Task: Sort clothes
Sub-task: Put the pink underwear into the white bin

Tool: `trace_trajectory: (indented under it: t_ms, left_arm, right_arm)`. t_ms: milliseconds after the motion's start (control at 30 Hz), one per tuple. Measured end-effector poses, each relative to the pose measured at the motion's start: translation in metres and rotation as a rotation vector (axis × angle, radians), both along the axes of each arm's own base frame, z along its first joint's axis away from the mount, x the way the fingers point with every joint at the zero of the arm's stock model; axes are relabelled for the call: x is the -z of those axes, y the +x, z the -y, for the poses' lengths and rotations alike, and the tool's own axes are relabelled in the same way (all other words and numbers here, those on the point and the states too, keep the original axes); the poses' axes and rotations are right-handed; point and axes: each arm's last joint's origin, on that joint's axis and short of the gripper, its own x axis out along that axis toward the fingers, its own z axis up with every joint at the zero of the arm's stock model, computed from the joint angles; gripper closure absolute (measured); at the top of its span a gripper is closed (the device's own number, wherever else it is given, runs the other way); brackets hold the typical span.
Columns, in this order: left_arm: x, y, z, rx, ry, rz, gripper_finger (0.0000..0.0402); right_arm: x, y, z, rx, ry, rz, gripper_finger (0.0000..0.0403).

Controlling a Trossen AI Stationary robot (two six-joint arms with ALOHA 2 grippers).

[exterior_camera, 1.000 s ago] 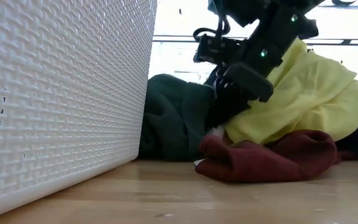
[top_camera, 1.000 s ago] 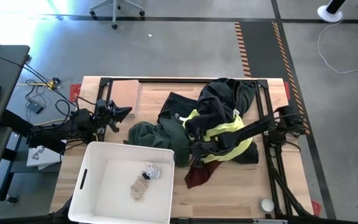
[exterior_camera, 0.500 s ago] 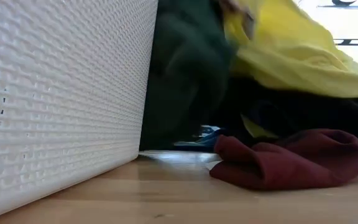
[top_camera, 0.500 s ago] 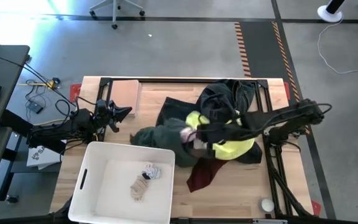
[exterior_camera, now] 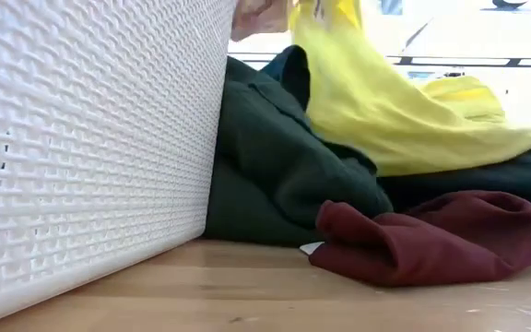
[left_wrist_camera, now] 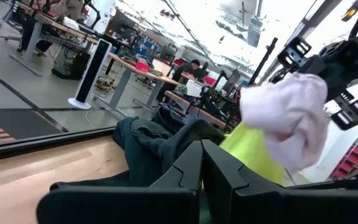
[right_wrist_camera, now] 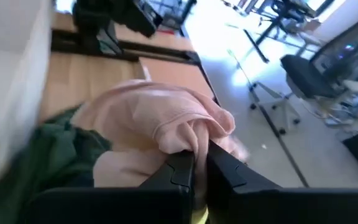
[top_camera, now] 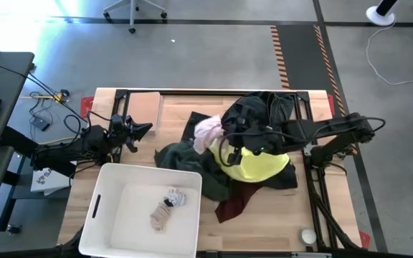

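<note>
My right gripper (top_camera: 221, 137) hangs shut above the pile of clothes, with a pale pink garment (top_camera: 206, 131) bunched at its fingertips. Beneath it lie a dark green garment (top_camera: 181, 158), a bright yellow one (top_camera: 264, 163), a maroon one (exterior_camera: 431, 235) resting on the tabletop, and dark denim and black cloth (top_camera: 264, 107) at the far side. The yellow garment (exterior_camera: 367, 92) rises steeply toward the gripper. Small socks (top_camera: 169, 204) lie in the white basket (top_camera: 149, 170). My left gripper (top_camera: 146, 129) waits shut at the table's left. My right gripper pinches a bunched fold of the pale pink garment (right_wrist_camera: 188, 140) between its two fingers, several layers by the look. The fingers slant down from the table's right. The garment hangs in a lump around the fingertips, clear of the table. Whether the yellow cloth is caught too, I cannot tell.
The white basket (exterior_camera: 90, 138) fills the near left of the table, close against the green garment. A tan flat board (top_camera: 146, 107) lies at the far left. A small white round thing (top_camera: 307, 235) sits at the near right corner. Bare wood shows in front of the maroon garment.
My right gripper has risen out of the pile, tipping nearer to level, with its fingers shut. The pink garment has come up with it, lifted clear. The yellow garment's upper part has been drawn up beside it, while its lower part stays on the pile.
</note>
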Motion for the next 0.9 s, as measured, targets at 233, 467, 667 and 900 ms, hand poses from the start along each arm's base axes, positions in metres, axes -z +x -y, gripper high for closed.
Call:
trace_trajectory:
  t_ms: [233,467,667,900]
  left_arm:
    - [0.0,0.0,0.0,-0.004,0.021,-0.01,0.0397]
    - [0.0,0.0,0.0,-0.004,0.023,-0.01,0.0397]
    - [0.0,0.0,0.0,-0.004,0.023,-0.014,0.0397]
    - [0.0,0.0,0.0,-0.003,0.022,-0.014,0.0397]
  right_arm:
    - [-0.022,0.014,-0.01,-0.217,-0.03,0.23,0.0393]
    - [-0.033,0.036,-0.027,-0.734,0.181,0.474,0.0393]
    - [0.015,0.076,-0.036,-0.749,0.234,0.361,0.0393]
    - [0.048,0.096,-0.038,-0.711,0.203,0.263,0.0334]
